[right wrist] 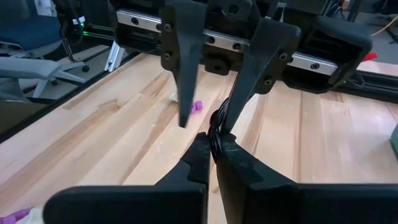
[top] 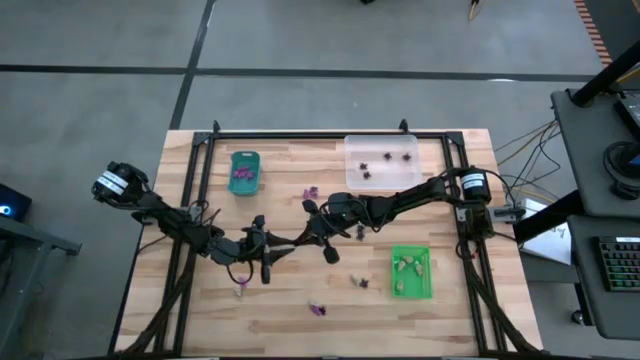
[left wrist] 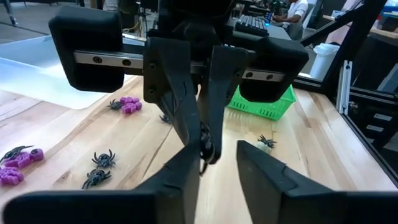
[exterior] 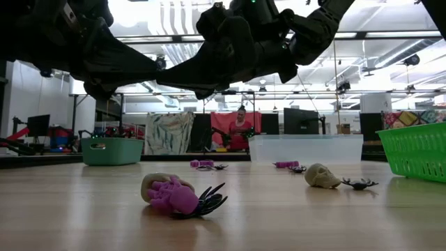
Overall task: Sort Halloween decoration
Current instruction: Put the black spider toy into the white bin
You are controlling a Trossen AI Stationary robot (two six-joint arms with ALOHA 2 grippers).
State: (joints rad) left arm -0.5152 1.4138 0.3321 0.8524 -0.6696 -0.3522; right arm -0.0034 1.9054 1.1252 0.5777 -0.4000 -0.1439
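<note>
Wooden table (top: 300, 320) with scattered trinkets (exterior: 181, 197), workshop behind.

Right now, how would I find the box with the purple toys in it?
Look at the wooden table, on the left arm's side. There sits a small teal tray with purple trinkets inside. The other two, a clear tray and a bright green tray, hold no purple ones.
</note>
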